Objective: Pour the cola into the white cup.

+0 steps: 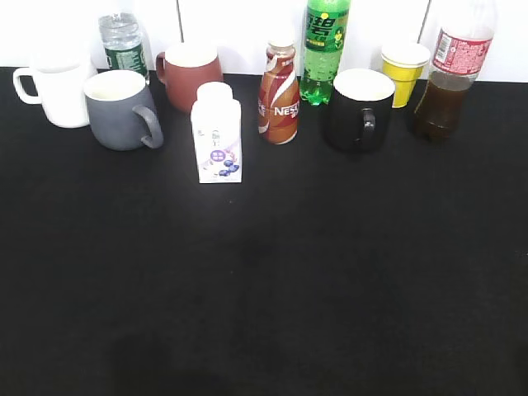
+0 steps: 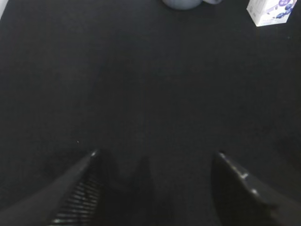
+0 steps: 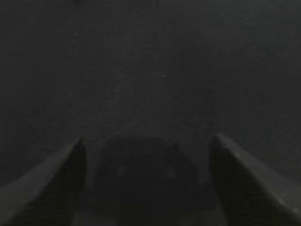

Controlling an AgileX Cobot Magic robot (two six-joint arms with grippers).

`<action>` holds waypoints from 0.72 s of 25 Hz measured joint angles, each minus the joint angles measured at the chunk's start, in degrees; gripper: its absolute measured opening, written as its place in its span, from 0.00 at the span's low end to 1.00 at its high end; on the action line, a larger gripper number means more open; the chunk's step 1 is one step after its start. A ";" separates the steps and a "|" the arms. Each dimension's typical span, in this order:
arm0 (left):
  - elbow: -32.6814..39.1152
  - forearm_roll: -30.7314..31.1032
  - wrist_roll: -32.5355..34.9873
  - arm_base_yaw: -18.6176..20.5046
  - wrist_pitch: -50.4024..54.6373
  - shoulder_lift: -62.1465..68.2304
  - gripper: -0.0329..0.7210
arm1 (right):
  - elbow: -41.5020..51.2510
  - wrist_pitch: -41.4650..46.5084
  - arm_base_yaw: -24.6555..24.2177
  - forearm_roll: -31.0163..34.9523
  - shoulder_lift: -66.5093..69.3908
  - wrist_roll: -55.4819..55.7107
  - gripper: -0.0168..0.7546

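Note:
The cola (image 1: 450, 70), a clear bottle of dark brown liquid with a red label, stands at the far right back of the black table; its cap is cut off by the frame. The white cup (image 1: 56, 89), a plain white mug with its handle to the left, stands at the far left back. Neither gripper shows in the exterior view. My left gripper (image 2: 157, 155) is open and empty over bare black cloth. My right gripper (image 3: 148, 139) is open and empty over bare black cloth.
Along the back stand a grey mug (image 1: 122, 110), a water bottle (image 1: 124, 43), a brown-red mug (image 1: 190, 76), a white carton (image 1: 218, 134), a Nescafe bottle (image 1: 279, 93), a green soda bottle (image 1: 324, 49), a black mug (image 1: 360, 109) and a yellow paper cup (image 1: 404, 71). The carton (image 2: 273, 12) and grey mug (image 2: 181, 4) edge the left wrist view.

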 joint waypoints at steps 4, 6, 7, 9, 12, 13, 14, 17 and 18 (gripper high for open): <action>1.52 0.33 0.00 0.00 -2.06 0.00 0.78 | 0.00 0.00 0.00 -1.66 0.00 2.81 0.84; 1.52 0.00 0.00 0.00 -2.13 0.00 0.78 | 0.00 0.00 0.00 -1.71 0.00 2.86 0.80; 1.52 0.00 0.00 0.00 -2.13 0.00 0.78 | 0.00 0.00 0.00 -1.71 0.00 2.86 0.77; 1.52 0.00 0.00 0.00 -2.15 0.00 0.78 | 0.00 0.00 0.00 -1.71 0.00 2.93 0.71; 1.52 0.00 0.00 0.00 -2.15 0.00 0.79 | 0.00 0.00 0.00 -1.71 0.00 2.93 0.67; 1.52 0.00 0.00 0.00 -2.15 -0.07 0.79 | 0.00 0.00 0.00 -1.71 0.00 2.93 0.67; 1.52 0.33 0.00 0.00 -2.19 -0.64 0.79 | 0.00 0.00 -0.05 -1.71 -0.07 2.93 0.67; 1.52 0.38 0.00 0.00 -2.32 -4.55 0.76 | 0.00 0.00 -4.96 -1.65 -0.79 2.93 0.67; 1.52 0.00 0.00 0.00 -2.32 -6.21 0.74 | 0.00 0.00 -7.02 -1.65 -2.17 2.93 0.67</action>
